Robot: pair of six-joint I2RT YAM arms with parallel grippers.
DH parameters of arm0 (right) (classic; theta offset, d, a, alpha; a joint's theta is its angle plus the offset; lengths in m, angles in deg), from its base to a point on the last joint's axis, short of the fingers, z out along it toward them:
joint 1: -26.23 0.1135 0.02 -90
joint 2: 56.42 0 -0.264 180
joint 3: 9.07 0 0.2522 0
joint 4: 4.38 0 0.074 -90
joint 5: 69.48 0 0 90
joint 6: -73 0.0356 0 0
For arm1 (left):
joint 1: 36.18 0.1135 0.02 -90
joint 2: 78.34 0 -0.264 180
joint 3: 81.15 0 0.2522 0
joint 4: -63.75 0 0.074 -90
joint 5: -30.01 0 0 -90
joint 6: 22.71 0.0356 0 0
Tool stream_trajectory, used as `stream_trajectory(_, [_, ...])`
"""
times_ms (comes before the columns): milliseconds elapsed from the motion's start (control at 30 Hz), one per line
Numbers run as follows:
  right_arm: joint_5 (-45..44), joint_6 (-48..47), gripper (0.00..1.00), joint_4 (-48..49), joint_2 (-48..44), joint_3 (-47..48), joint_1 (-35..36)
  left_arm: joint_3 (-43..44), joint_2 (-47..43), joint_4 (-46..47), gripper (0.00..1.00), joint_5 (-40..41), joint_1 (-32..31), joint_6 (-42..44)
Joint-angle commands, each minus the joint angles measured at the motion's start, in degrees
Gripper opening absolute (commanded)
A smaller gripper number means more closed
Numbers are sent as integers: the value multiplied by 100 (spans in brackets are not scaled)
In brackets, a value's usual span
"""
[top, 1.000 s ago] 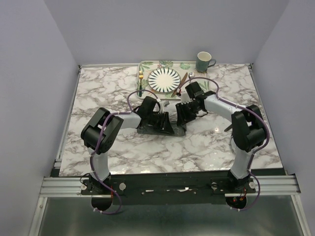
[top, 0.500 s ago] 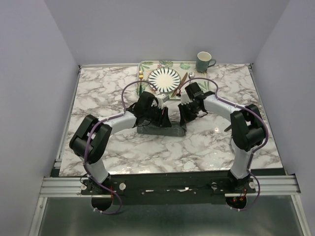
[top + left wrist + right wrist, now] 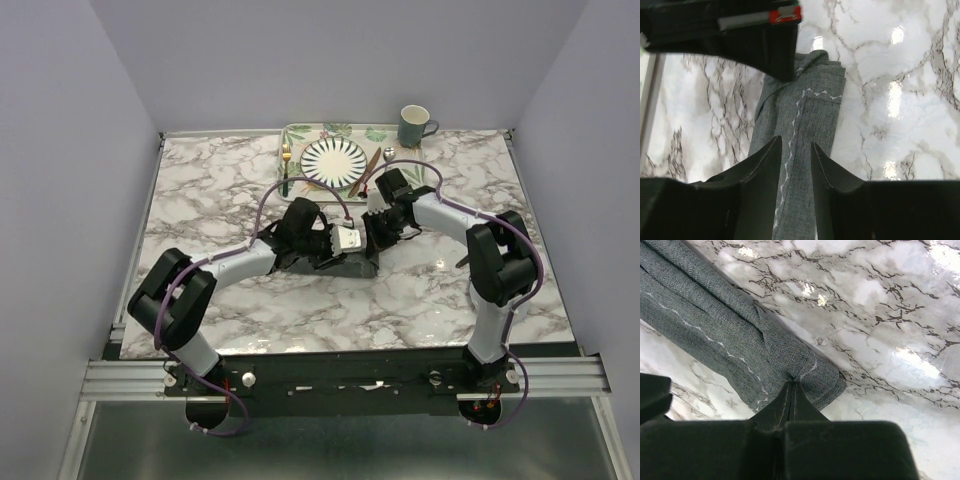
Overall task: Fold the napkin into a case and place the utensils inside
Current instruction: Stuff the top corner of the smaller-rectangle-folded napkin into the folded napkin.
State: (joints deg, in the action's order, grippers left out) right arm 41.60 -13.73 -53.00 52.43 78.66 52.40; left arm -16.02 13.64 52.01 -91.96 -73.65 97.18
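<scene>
The napkin (image 3: pixel 362 266) lies as a long narrow dark grey strip on the marble, mostly hidden under both arms in the top view. My right gripper (image 3: pixel 792 383) is shut, and the cloth (image 3: pixel 730 330) puckers into its tips at the strip's rounded end. My left gripper (image 3: pixel 796 145) is open just above the strip (image 3: pixel 815 100), its fingers either side of the pale stitched line. Both grippers (image 3: pixel 356 252) (image 3: pixel 373 243) meet at the strip's right end. The fork (image 3: pixel 286 168), knife (image 3: pixel 358 172) and spoon (image 3: pixel 388 155) lie by the striped plate.
A leaf-print tray (image 3: pixel 300 132) at the back holds the striped plate (image 3: pixel 334 160). A green mug (image 3: pixel 414 125) stands to its right. The marble table (image 3: pixel 200 200) stretches out on both sides of the arms.
My right gripper has closed on the napkin's end. The left arm has raised and turned its gripper, keeping it close to the right one.
</scene>
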Motion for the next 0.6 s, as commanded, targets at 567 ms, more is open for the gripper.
stream_trajectory(567, [432,157,1,-215,83,73,28,584,1067,158,38,147,-691,2232])
